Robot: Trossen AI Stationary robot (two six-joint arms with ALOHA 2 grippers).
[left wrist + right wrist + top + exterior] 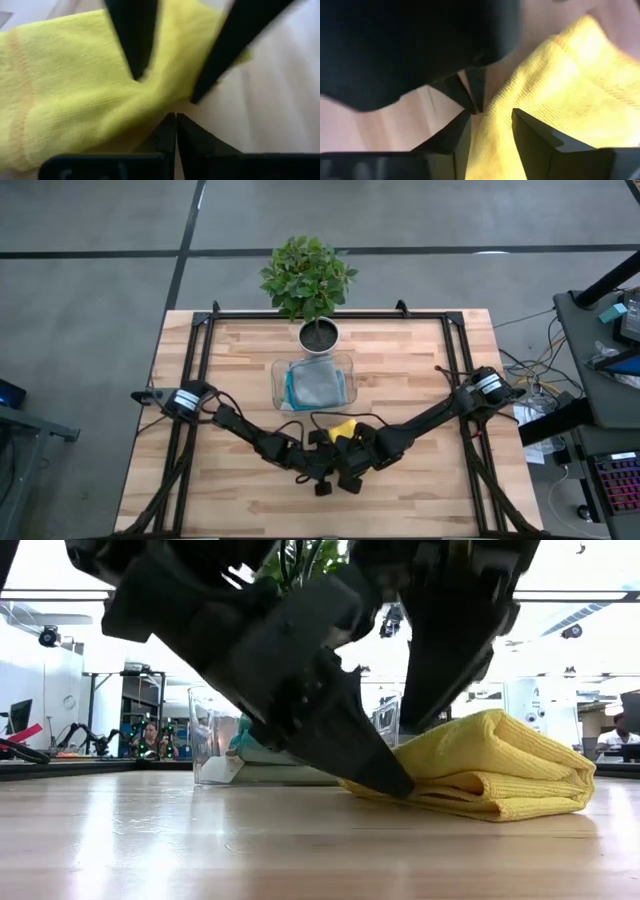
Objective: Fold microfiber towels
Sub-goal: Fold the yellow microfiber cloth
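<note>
A yellow towel [500, 775] lies folded in several layers on the wooden table, just near of the tray; it also shows in the high view [344, 427]. My left gripper [175, 118] is shut, its tips at the towel's near edge on the table. My right gripper [490, 131] is open and stands over the same end of the towel, with cloth between its fingers. Both grippers meet at the table's middle [338, 448]. Grey and teal folded towels [316, 383] lie in the clear tray. The other towels are not in view. My left gripper touches the yellow towel's lower edge [161, 107] with its shut fingertips, slanting down onto the table [402, 786]. Whether any cloth is caught between the fingers, I cannot tell. My right gripper comes from above with its fingers spread. One fingertip [136, 75] is on the towel's top and the other [196, 98] at its edge. The towel lies on the table.
A clear plastic tray [278, 370] stands behind the towel at the table's middle. A potted plant [318, 332] stands beyond it at the far edge. A black frame [200, 340] runs along the table's sides. Bare wood lies left, right and near.
</note>
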